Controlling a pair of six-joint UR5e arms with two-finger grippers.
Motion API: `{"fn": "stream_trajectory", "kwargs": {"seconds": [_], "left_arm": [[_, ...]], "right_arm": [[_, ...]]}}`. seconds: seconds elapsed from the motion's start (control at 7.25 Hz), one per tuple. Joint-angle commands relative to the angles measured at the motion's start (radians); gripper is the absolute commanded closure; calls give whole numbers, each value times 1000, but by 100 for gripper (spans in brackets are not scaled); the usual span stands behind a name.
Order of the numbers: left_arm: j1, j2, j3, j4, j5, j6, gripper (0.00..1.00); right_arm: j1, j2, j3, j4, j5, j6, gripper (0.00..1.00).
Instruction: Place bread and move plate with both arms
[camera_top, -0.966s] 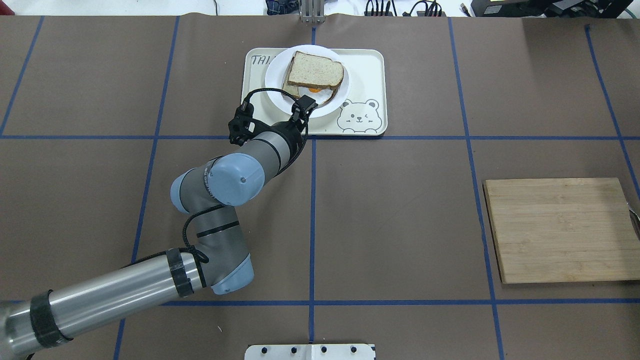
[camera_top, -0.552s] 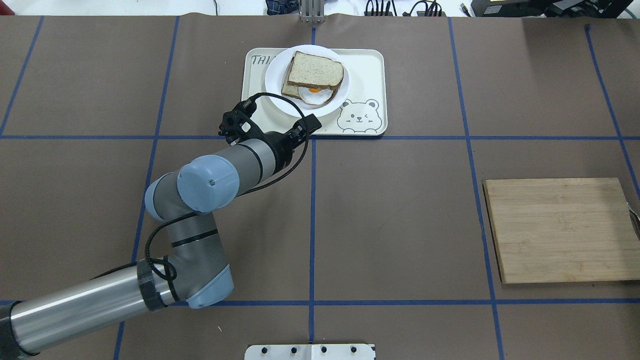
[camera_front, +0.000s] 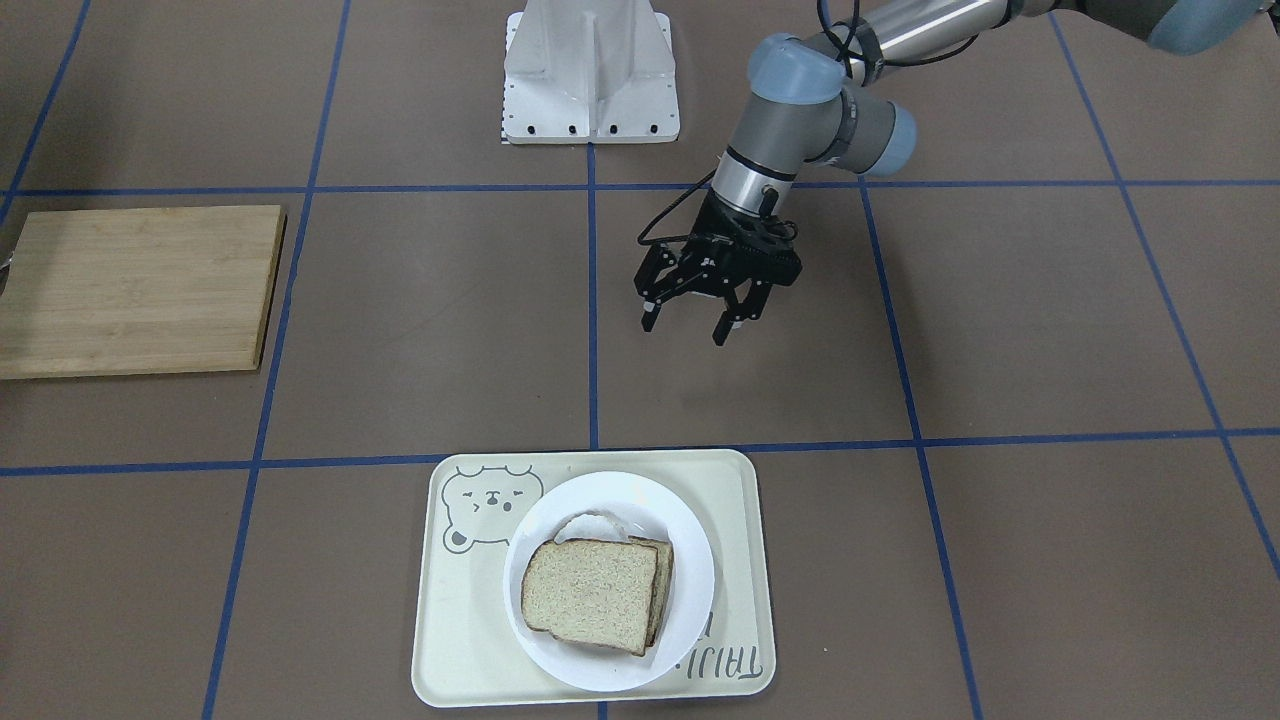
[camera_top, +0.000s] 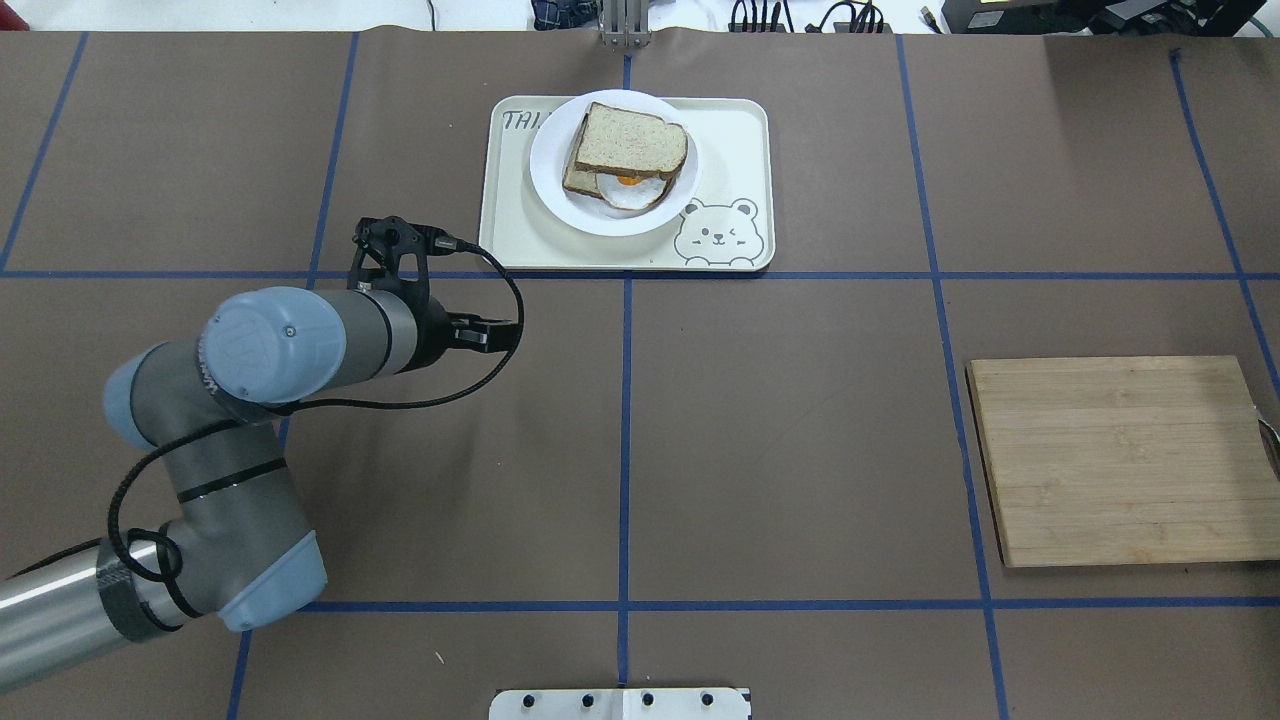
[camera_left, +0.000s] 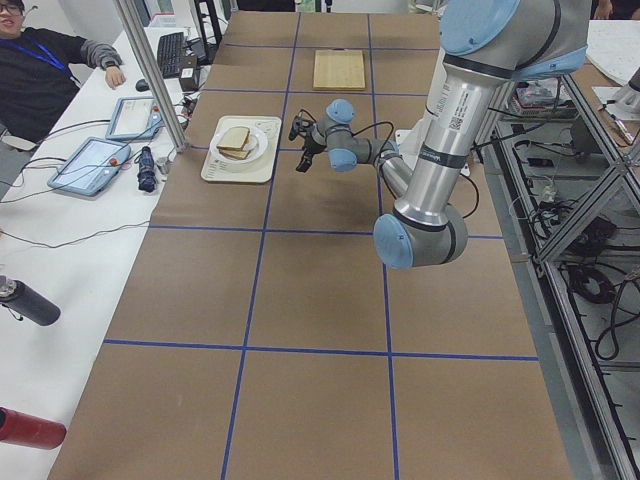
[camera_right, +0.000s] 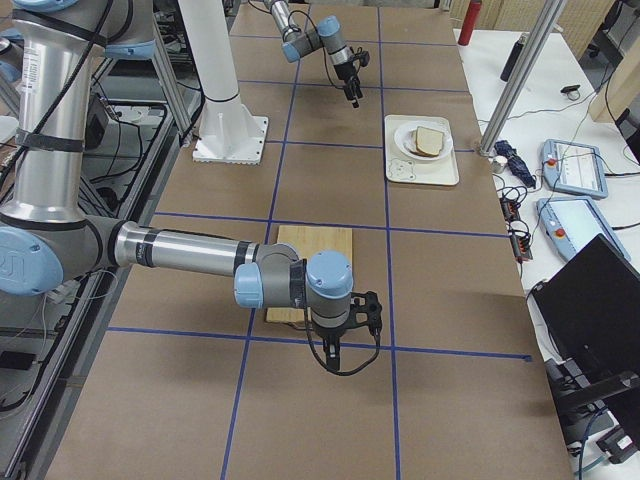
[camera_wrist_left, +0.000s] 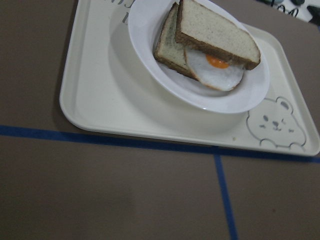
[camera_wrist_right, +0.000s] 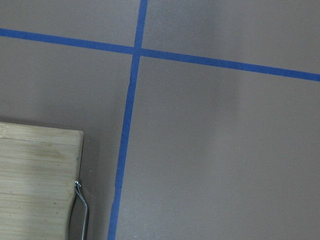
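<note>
The table (camera_top: 800, 400) is covered in brown paper with blue tape marking a grid of big squares. A cream tray (camera_top: 730, 140) with a bear drawn in one corner lies just beyond one tape line, on the side away from the robot's white base (camera_front: 590, 70). The white plate (camera_top: 546, 150) sits on the end of the tray away from the bear. On the plate the bread (camera_top: 632, 140) lies on top of a fried egg (camera_top: 630, 192), which covers a second slice.

The left gripper (camera_front: 686, 330) hangs over bare paper on the robot's side of the tray, well apart from it. Its jaws are spread and empty. A wooden board (camera_top: 1120, 460) lies well off from the tray, towards the robot's right. The right gripper (camera_right: 335, 352) hangs at the board's end away from the tray. From where I stand I cannot tell whether it is open or closed.

Past the tray runs a white bench with two tablets, and a person (camera_left: 40, 60) in a dark top leans on it.
</note>
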Motion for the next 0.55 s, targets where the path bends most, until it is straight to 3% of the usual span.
{"fn": "stream_trajectory", "kwargs": {"seconds": [0.0, 0.28, 0.41], "left_arm": [[-103, 17, -78, 284, -22, 298, 2], [-264, 64, -82, 352, -165, 536, 2], [-372, 90, -53, 357, -318, 560, 2]], "right_arm": [[0, 0, -2, 1, 0, 0, 0], [0, -5, -2, 1, 0, 0, 0], [0, -6, -2, 1, 1, 0, 0]]}}
